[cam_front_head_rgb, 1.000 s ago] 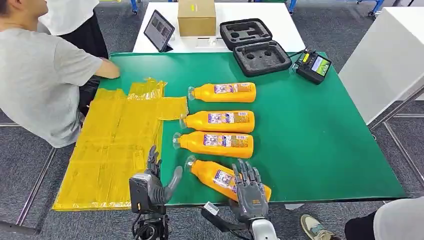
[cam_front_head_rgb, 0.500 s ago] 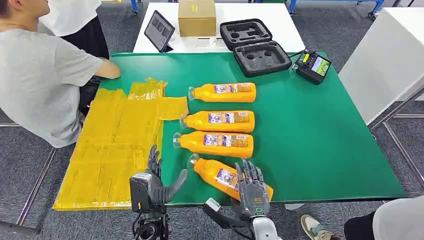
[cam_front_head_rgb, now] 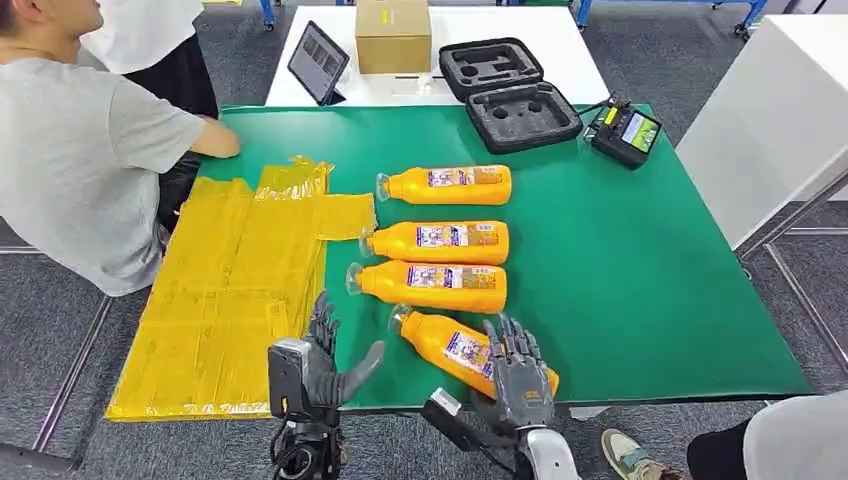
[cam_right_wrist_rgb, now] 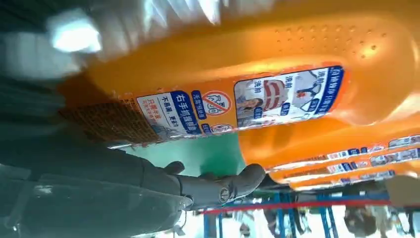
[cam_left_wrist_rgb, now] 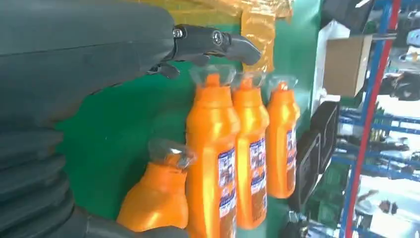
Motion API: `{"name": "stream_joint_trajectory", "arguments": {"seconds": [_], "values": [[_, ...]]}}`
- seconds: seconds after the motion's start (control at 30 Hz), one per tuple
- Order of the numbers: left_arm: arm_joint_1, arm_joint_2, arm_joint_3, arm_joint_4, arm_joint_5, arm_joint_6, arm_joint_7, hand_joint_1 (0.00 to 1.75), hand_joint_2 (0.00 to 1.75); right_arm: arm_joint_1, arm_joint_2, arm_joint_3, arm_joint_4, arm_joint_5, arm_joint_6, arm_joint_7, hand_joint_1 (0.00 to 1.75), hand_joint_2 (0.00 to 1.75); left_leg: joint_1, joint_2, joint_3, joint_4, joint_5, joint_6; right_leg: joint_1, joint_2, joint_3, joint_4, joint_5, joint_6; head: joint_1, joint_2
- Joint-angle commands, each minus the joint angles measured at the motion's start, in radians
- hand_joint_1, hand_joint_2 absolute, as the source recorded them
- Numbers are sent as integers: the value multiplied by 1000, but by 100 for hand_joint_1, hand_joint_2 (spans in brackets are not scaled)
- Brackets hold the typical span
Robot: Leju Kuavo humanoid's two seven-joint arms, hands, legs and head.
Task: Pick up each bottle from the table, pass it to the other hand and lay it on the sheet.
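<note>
Four orange bottles lie on their sides on the green table [cam_front_head_rgb: 640, 280], caps pointing at the yellow sheet [cam_front_head_rgb: 230, 290]. The far bottle [cam_front_head_rgb: 445, 185], the second bottle [cam_front_head_rgb: 440, 242] and the third bottle [cam_front_head_rgb: 430, 285] lie parallel. The nearest bottle [cam_front_head_rgb: 445, 345] [cam_right_wrist_rgb: 237, 64] sits askew by the front edge. My right hand [cam_front_head_rgb: 520, 378] grips its base end, fingers laid over the top and thumb [cam_right_wrist_rgb: 218, 188] below. My left hand [cam_front_head_rgb: 315, 370] is open at the front edge, between the sheet and the nearest bottle [cam_left_wrist_rgb: 156, 198], holding nothing.
A person in a grey shirt [cam_front_head_rgb: 70, 150] sits at the table's left side, an arm by the sheet's far end. Behind the green table stand a tablet [cam_front_head_rgb: 318, 62] and a cardboard box [cam_front_head_rgb: 393, 35]; a black foam case [cam_front_head_rgb: 510, 90] lies partly on its far end, and a controller [cam_front_head_rgb: 625, 132] is on it.
My right hand and the nearest bottle have shifted together to the right, the cap end swinging slightly away from me. My left hand has edged right along the front edge.
</note>
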Motion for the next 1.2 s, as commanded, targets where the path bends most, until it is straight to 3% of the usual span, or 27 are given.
{"name": "stream_joint_trajectory", "arguments": {"seconds": [0.03, 0.37, 0.5, 0.83, 0.97, 1.13, 1.2], "values": [[-40, 33, -28, 63, 6, -8, 13, 0, 175, 6, -10, -57, -35, 16, -40, -52, 0, 175, 0, -2, 0, -1, 1, -1, 0, -1, 1, 0, 0, -1, 0, 0], [-86, 13, -30, 110, 20, -2, 2, 0, 175, -43, -15, -48, 7, 51, -55, -55, 0, 175, 0, -2, -1, -1, 1, 0, 0, 0, 1, 0, 0, 0, 0, 0], [-104, 11, -36, 124, 26, -5, 6, 0, 175, -90, -34, -34, 53, -14, -12, -105, 0, 175, 0, -1, -1, 0, 0, -1, 0, 1, 0, 0, 0, 0, 0, 0], [-91, 28, -50, 106, 39, -22, -3, 0, 175, -100, -62, 28, 64, -102, -100, -247, 0, 175, 0, -1, -2, -1, 1, 0, 0, 1, -1, -1, 1, 0, 0, 0], [-93, 23, -55, 111, 41, -22, 0, 0, 175, -129, -47, 43, 74, -27, 16, -161, 0, 175, 0, 0, -3, 0, 0, -1, 0, 2, -1, 0, 1, 0, 0, 0], [-95, 21, -57, 116, 41, -21, -1, 0, 175, -124, -40, 48, 83, -32, 22, -151, 0, 175, 0, -2, -3, -1, 1, -1, 0, 0, -1, -1, 1, 0, 0, 0], [-96, 20, -55, 117, 38, -19, -1, 0, 175, -119, -44, 57, 90, -14, 76, -114, 0, 175, 0, -1, -3, -1, 1, -1, 0, 0, -1, -1, 1, 0, 0, 0]]}}
